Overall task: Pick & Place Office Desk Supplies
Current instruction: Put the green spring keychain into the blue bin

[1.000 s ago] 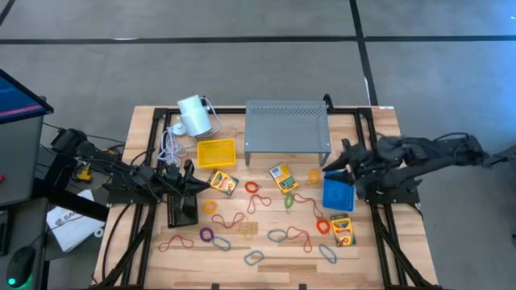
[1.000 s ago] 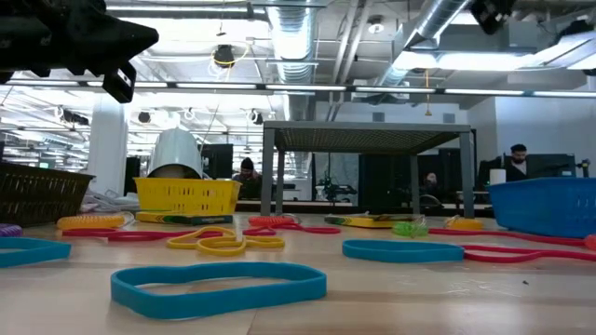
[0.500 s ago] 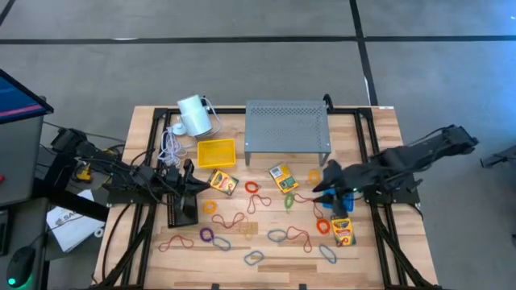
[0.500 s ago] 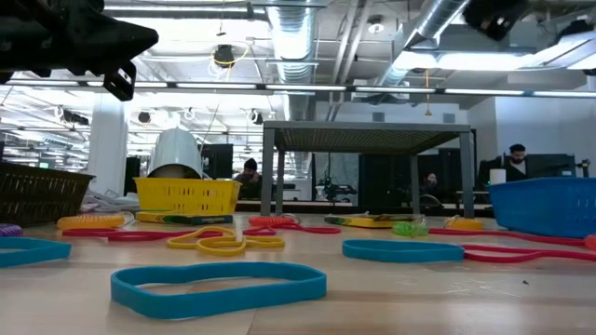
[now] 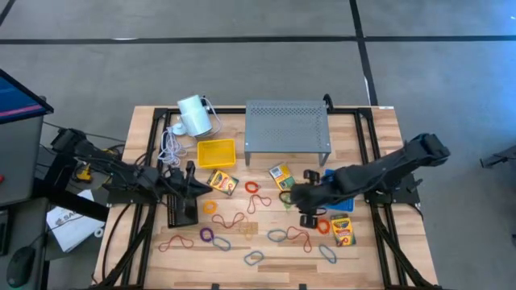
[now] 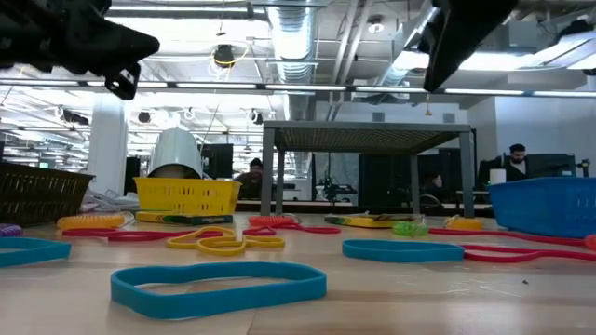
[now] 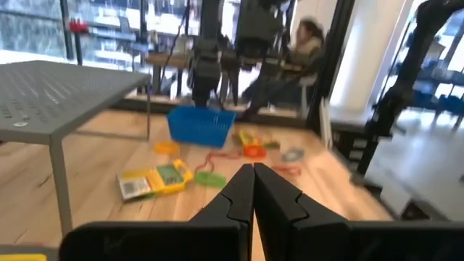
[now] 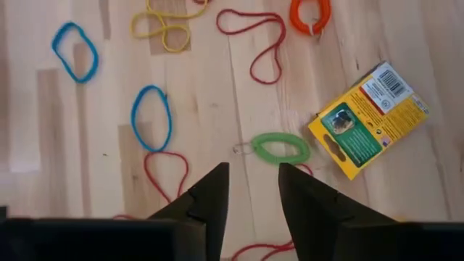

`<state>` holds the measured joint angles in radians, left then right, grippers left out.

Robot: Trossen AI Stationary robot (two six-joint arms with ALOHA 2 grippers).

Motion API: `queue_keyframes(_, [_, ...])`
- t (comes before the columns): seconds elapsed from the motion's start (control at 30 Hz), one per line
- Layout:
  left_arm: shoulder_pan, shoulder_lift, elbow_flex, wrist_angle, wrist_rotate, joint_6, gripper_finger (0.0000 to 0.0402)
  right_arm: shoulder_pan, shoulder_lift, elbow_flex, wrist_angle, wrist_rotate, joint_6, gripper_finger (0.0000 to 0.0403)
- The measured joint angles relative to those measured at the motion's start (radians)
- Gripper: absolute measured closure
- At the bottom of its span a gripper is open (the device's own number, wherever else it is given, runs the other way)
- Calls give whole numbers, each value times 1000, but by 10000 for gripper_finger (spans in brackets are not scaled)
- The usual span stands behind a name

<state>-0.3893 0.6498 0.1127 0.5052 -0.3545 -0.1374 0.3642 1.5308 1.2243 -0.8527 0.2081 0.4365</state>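
Many rubber-band loops in red, orange, blue, purple and green lie flat across the wooden table (image 5: 266,250). Three yellow crayon boxes lie among them: (image 5: 282,176), (image 5: 223,182), (image 5: 342,230). My right gripper (image 5: 295,200) hangs open above the table's middle, fingers slanting down, touching nothing. In its wrist view (image 8: 251,168) it stands over a green loop (image 8: 280,135), beside one crayon box (image 8: 370,119). My left gripper (image 5: 192,187) is shut and level near the table's left side, holding nothing; its shut fingertips (image 7: 254,177) point across the table.
A grey perforated shelf (image 5: 287,129) stands at the far middle, a yellow tray (image 5: 216,152) and a white cylinder with cord (image 5: 193,115) at the far left. A blue basket (image 5: 340,203) sits partly under my right arm. A dark basket (image 6: 37,191) stands left.
My right gripper has swung from over the blue basket toward the table's left, out over the middle, coming lower and tipping its fingers downward. It now stands above the green loop. The loops and boxes have stayed where they were.
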Motion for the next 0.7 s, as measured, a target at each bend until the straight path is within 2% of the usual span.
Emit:
queue_keyframes(0.13, [0,12,128,-248,5,0,400,-6,91,51,-29,-1,-30,289])
queue_keyframes(0.33, [0,68,255,-460,49,8,400,-19,198,99,-38,-5,-102,289])
queue_keyframes(0.7, [31,164,264,-509,42,0,400,-21,333,104,-63,-5,-225,289])
